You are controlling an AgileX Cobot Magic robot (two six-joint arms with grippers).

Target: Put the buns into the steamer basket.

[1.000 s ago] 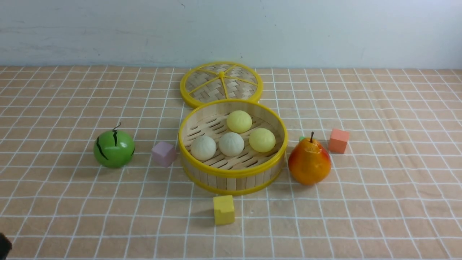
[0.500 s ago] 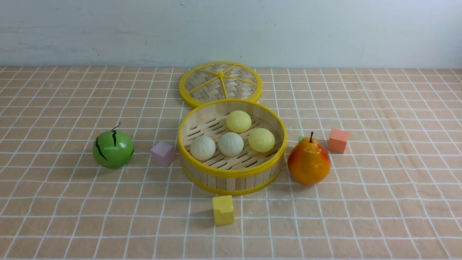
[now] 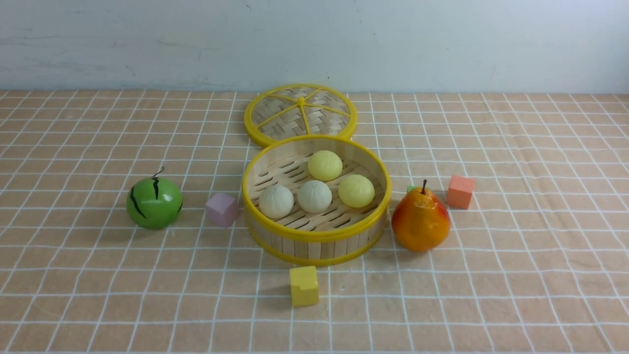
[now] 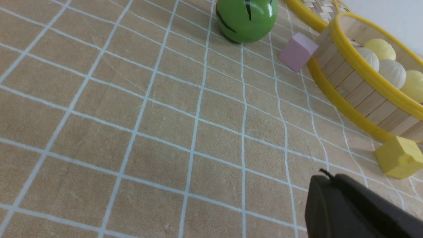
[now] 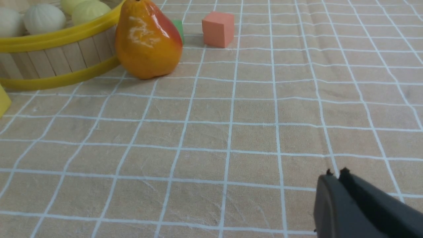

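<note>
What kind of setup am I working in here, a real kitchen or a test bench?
Likely a staged test tabletop, not a kitchen: a gridded tan cloth against a bare wall, with a toy-like pear, foam-like cubes and a steamer basket.

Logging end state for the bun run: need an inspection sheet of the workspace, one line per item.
Surface: table under a tan cloth with a white grid, slightly wrinkled.
Job's things: four buns all inside the steamer basket, two off-white, two pale yellow; none outside it.
Clutter: lid flat behind the basket; melon ball; pear; purple cube; yellow cube; salmon cube; small green block behind the pear.
Grippers: left gripper shut, empty; right gripper shut, empty; both off the basket.
Cables: nothing seen.
Surroundings: plain pale wall.
</note>
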